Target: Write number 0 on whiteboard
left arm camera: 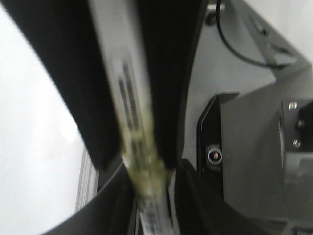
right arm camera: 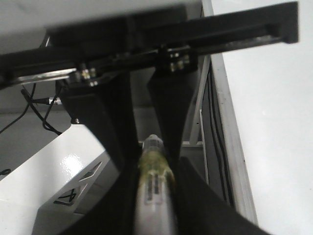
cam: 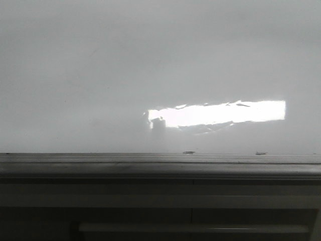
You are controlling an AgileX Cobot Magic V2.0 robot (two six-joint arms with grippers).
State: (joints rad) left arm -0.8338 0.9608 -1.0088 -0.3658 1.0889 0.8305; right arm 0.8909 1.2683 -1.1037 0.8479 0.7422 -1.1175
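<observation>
Both hands, the left hand [left arm camera: 146, 161] and the right hand [right arm camera: 154, 161], have matte black curved fingers, with thin black cables [right arm camera: 29, 105] and small screws [right arm camera: 178, 61] beside grey-white housing.

The whiteboard [cam: 100, 75] fills the upper part of the front view, glossy and pale grey-white, with a bright rectangular glare patch [cam: 220, 113] right of centre. Along its near edge runs a grey metal frame [cam: 160, 163]. Two tiny dark specks [cam: 188, 152] sit on the board just beside that frame.
</observation>
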